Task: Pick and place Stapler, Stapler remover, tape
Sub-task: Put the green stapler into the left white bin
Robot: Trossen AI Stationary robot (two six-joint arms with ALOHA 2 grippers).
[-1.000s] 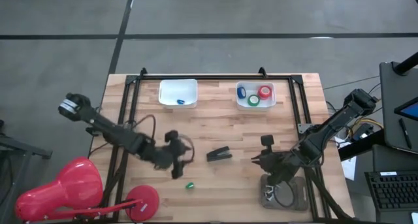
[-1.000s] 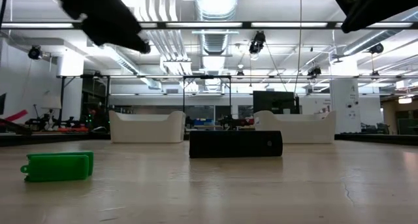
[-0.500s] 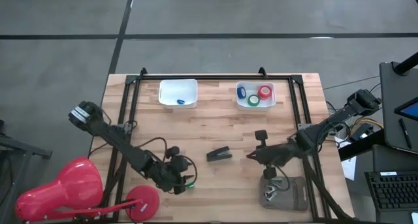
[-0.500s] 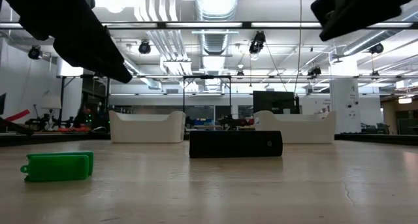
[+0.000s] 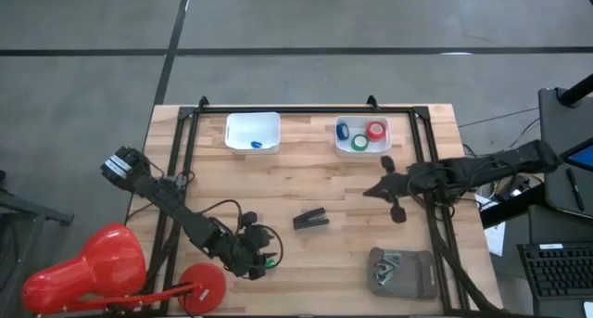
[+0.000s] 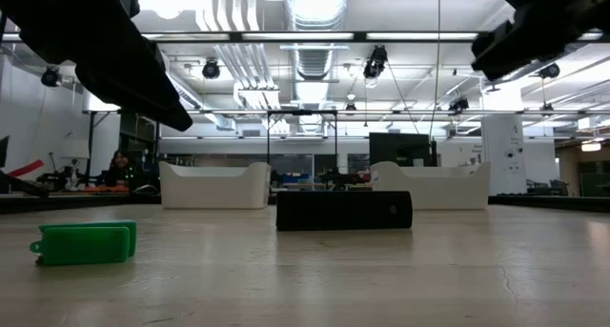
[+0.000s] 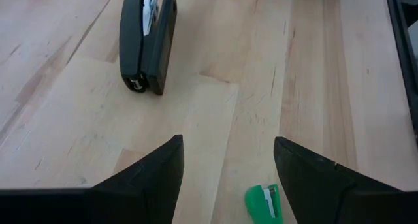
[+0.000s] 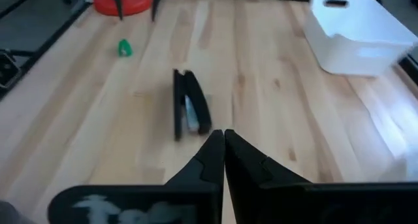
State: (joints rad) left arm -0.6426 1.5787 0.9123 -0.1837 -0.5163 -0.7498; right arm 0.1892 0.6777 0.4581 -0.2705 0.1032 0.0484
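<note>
The black stapler (image 5: 311, 219) lies on its side mid-table, also in the left wrist view (image 7: 147, 41) and the right wrist view (image 8: 189, 110). The small green staple remover (image 5: 270, 261) lies near the near edge (image 6: 84, 242). My left gripper (image 7: 227, 144) hovers open above it (image 7: 264, 202), fingers astride, not touching. Red, blue and green tape rolls (image 5: 361, 135) sit in the far right white bin. My right gripper (image 8: 224, 139) is shut and empty, raised right of the stapler (image 5: 371, 192).
A white bin (image 5: 252, 133) at the far left holds a small blue item. A grey pouch (image 5: 403, 272) lies at the near right. A red lamp base (image 5: 202, 286) stands at the near left edge. A black frame (image 5: 296, 108) borders the table.
My left gripper has moved toward the near edge and down, ending over the green staple remover. My right gripper has swung from beside the grey pouch toward the far and right edges, and the arm now lies level across the right side. Stapler and remover have stayed put.
</note>
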